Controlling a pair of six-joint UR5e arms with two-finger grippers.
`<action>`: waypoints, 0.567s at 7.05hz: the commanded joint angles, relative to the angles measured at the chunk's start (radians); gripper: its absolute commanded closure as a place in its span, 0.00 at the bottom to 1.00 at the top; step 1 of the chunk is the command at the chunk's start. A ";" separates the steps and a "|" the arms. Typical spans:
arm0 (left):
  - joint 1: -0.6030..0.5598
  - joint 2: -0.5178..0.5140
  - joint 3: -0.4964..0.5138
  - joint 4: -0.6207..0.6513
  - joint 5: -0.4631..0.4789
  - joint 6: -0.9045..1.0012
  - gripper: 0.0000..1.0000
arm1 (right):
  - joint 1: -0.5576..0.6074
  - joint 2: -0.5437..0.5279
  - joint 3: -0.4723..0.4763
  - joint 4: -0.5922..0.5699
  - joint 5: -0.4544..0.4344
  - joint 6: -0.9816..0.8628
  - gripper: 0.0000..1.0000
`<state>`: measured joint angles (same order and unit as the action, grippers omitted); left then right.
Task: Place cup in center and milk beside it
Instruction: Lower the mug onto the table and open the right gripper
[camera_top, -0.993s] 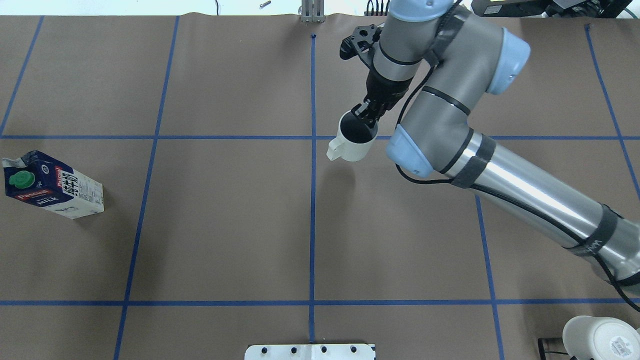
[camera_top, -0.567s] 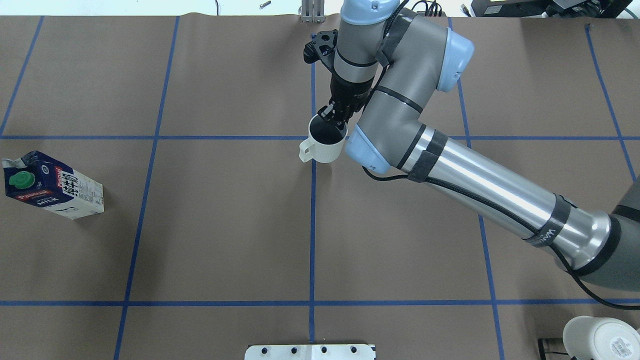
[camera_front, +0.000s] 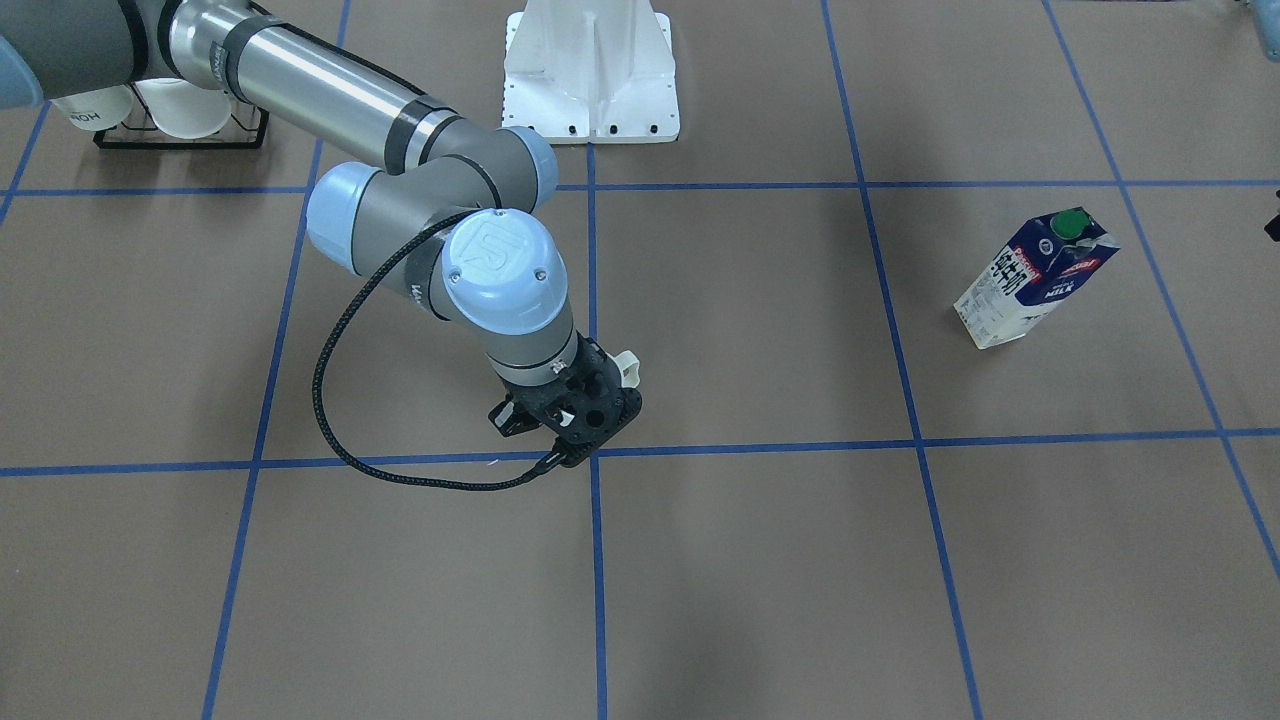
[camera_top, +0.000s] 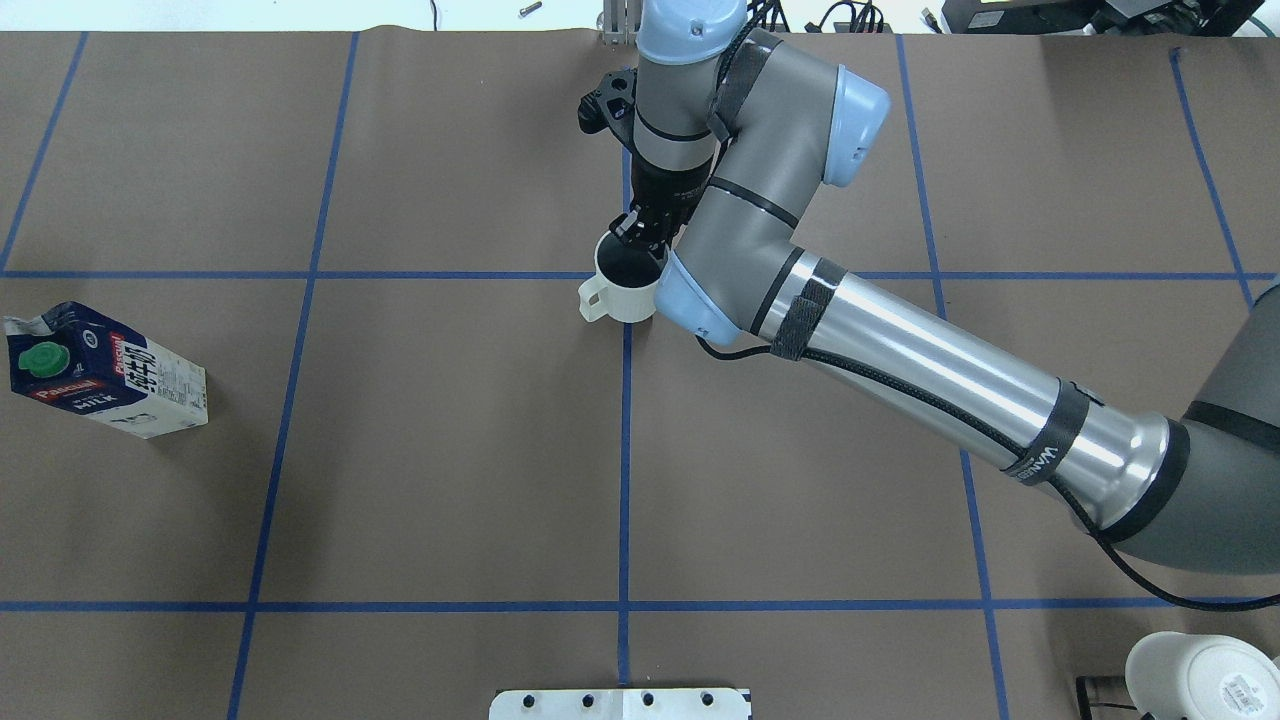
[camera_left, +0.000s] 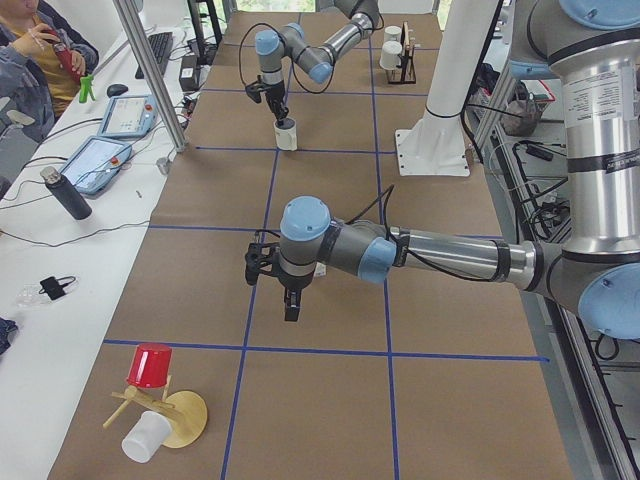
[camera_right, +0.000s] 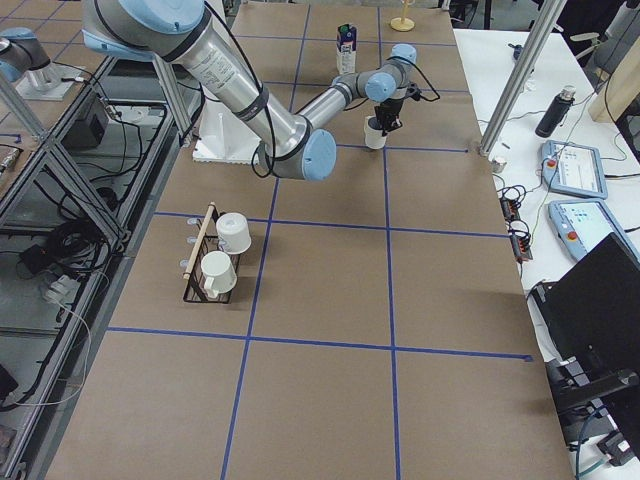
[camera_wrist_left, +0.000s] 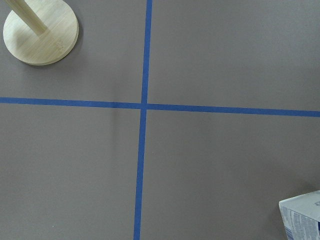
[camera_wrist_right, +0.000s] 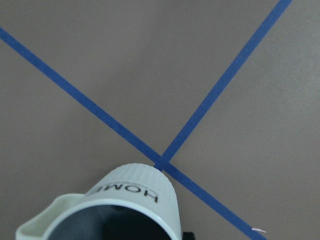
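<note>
The cup (camera_top: 622, 291), a white mug with a dark inside and the lettering "HOME" (camera_wrist_right: 127, 192), hangs in my right gripper (camera_top: 641, 234). The gripper is shut on the cup's far rim, one finger inside. The cup is over the crossing of the blue tape lines at the table's middle; I cannot tell if it touches the table. The wrist hides all but its handle (camera_front: 627, 366) in the front view. The milk (camera_top: 105, 371), a navy and white carton with a green cap, stands far to the left. My left gripper (camera_left: 291, 306) hovers near it; I cannot tell whether it is open or shut.
A black rack with plain white mugs (camera_top: 1200, 678) stands at the near right corner. A white base plate (camera_top: 620, 703) sits at the near edge. A wooden stand (camera_left: 165, 415) with a red cup is at the left end. The milk's corner (camera_wrist_left: 302, 217) shows in the left wrist view.
My right arm has carried the cup leftward, from right of the centre tape line to over the tape crossing. The milk has not moved.
</note>
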<state>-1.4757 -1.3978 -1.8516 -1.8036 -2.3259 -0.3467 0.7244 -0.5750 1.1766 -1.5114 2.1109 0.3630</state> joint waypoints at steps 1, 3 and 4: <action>0.000 -0.003 0.002 0.001 0.007 -0.002 0.02 | -0.003 0.000 -0.017 0.028 -0.006 -0.012 1.00; 0.000 -0.004 0.002 0.004 0.007 -0.002 0.02 | -0.005 0.004 -0.017 0.031 -0.012 0.004 0.33; 0.000 -0.004 0.002 0.004 0.007 -0.015 0.02 | -0.005 0.003 -0.017 0.033 -0.011 0.002 0.00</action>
<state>-1.4757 -1.4017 -1.8501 -1.8001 -2.3192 -0.3511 0.7201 -0.5716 1.1601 -1.4807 2.1000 0.3636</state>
